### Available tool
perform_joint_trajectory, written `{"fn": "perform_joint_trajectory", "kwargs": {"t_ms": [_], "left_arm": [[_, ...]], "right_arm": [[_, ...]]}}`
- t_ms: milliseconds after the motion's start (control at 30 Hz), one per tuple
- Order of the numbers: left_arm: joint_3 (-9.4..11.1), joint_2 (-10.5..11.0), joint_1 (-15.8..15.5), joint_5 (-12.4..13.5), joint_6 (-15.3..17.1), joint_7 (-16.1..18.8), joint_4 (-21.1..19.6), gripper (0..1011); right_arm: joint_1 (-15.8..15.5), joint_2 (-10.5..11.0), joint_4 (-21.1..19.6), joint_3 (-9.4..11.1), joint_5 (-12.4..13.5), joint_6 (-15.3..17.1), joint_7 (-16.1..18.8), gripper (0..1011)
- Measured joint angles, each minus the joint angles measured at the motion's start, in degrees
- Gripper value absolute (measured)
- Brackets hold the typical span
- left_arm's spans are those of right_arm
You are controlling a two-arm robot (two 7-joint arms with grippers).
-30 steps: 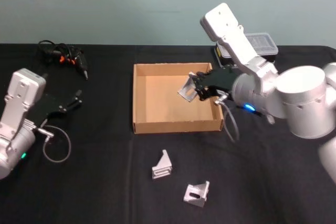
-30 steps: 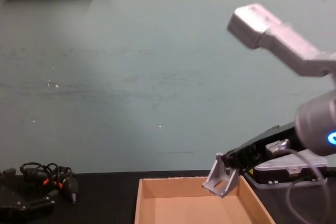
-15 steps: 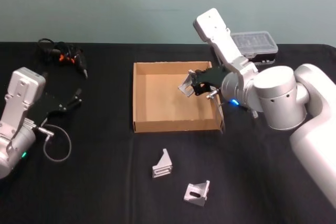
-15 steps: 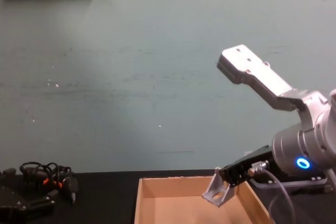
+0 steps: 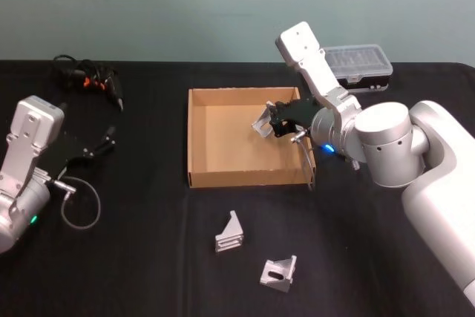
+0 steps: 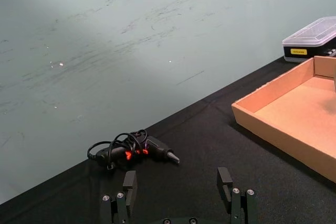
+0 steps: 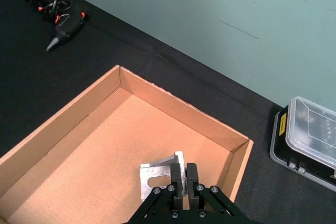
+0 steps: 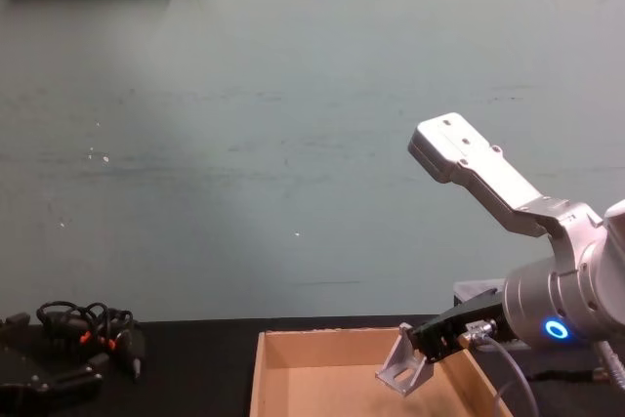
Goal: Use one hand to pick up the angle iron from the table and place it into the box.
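Note:
My right gripper (image 5: 273, 122) is shut on a silver angle iron (image 5: 262, 122) and holds it over the far right part of the tan cardboard box (image 5: 200, 178). In the right wrist view the angle iron (image 7: 157, 180) hangs just above the box floor (image 7: 100, 150), pinched by the black fingers (image 7: 192, 174). From the chest, the angle iron (image 8: 402, 366) sits at rim height of the box (image 8: 322, 339). Two more angle irons (image 5: 229, 234) (image 5: 278, 273) lie on the black table (image 5: 148, 257) in front of the box. My left gripper (image 6: 178, 190) is open, parked at the left.
A black case with a clear lid (image 5: 361, 64) stands behind the box at the right. A black tool with coiled cable (image 5: 87, 78) lies at the back left. A loose grey cable loop (image 5: 78, 209) hangs by my left arm.
My right gripper has lowered a little with the angle iron, which now sits nearer the box floor. The right arm's upper links have shifted. The left arm is still.

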Motion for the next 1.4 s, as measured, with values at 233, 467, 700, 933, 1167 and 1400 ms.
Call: {"fn": "perform_joint_trajectory", "kwargs": {"t_ms": [233, 467, 700, 933, 1167, 1400], "left_arm": [[0.0, 0.0, 0.0, 0.0, 0.0, 0.0, 0.0, 1000], [0.0, 0.0, 0.0, 0.0, 0.0, 0.0, 0.0, 1000], [0.0, 0.0, 0.0, 0.0, 0.0, 0.0, 0.0, 1000], [0.0, 0.0, 0.0, 0.0, 0.0, 0.0, 0.0, 1000], [0.0, 0.0, 0.0, 0.0, 0.0, 0.0, 0.0, 1000], [0.0, 0.0, 0.0, 0.0, 0.0, 0.0, 0.0, 1000]], "right_arm": [[0.0, 0.03, -0.26, -0.05, 0.03, 0.19, 0.0, 98], [-0.03, 0.06, -0.42, -0.1, 0.06, 0.32, -0.01, 311], [-0.07, 0.08, -0.49, -0.12, 0.1, 0.41, -0.01, 550], [-0.1, 0.1, -0.53, -0.12, 0.13, 0.46, -0.02, 785], [-0.1, 0.1, -0.56, -0.11, 0.15, 0.5, -0.03, 958], [-2.15, 1.93, -4.82, 0.23, -0.05, 0.9, 2.4, 1004]]}}
